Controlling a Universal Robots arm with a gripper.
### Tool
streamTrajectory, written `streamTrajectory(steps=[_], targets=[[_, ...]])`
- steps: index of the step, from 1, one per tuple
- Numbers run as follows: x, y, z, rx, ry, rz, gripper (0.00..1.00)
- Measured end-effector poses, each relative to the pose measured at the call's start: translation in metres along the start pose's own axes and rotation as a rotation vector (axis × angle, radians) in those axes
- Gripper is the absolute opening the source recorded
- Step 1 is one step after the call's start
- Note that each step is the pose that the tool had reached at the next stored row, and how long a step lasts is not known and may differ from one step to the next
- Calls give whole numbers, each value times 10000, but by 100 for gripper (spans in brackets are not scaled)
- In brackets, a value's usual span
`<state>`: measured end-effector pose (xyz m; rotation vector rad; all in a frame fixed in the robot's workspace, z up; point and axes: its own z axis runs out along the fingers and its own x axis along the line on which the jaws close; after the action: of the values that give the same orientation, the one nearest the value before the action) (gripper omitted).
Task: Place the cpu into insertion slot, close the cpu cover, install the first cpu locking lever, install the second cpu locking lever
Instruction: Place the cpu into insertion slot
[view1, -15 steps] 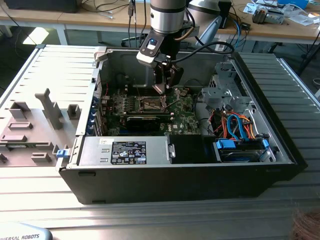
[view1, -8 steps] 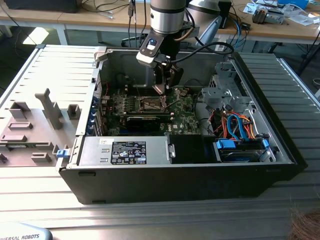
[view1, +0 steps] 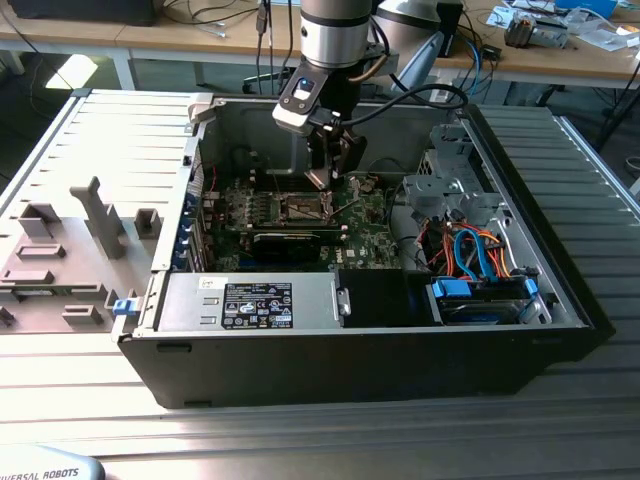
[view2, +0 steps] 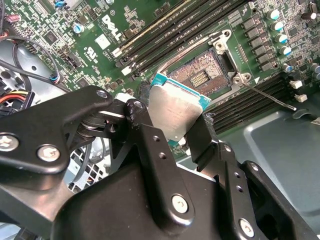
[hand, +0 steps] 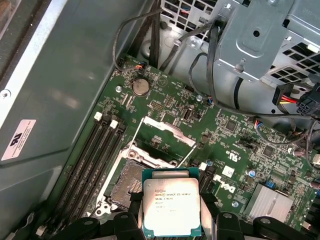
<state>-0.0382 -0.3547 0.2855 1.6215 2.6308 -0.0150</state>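
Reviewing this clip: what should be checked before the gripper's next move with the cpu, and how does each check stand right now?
1. Grip on cpu: ok, gripper fingers clamp two opposite edges.
2. Open insertion slot: ok, contacts exposed.
3. Raised cpu cover clear of slot: ok.
4. Released locking lever: ok, swung out from the slot.
5. Orientation of cpu matched to slot: cannot tell.
6. Seating of cpu: not ok, held off the slot.
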Motion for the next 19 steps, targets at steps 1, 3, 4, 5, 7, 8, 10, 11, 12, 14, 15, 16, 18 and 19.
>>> streamTrajectory(steps=[1, 3, 4, 5, 7, 8, 10, 11, 12, 14, 15, 16, 18, 19], targets=[[0, 0, 0, 3, -4, 8, 54], [0, 0, 2, 11, -15, 63, 54], [0, 0, 3, 14, -17, 97, 54], [0, 0, 4, 13, -17, 112, 54], [1, 0, 5, 17, -17, 172, 54], [0, 0, 6, 19, -18, 211, 54], [0, 0, 6, 20, -19, 255, 54], [0, 0, 6, 22, -19, 276, 54], [1, -1, 6, 22, -17, 308, 54], [1, -1, 7, 13, 13, 492, 54], [1, -1, 7, 14, 18, 550, 54], [1, -1, 6, 17, 21, 643, 54], [1, -2, 6, 21, 21, 774, 54], [1, -2, 6, 25, 19, 821, 54]])
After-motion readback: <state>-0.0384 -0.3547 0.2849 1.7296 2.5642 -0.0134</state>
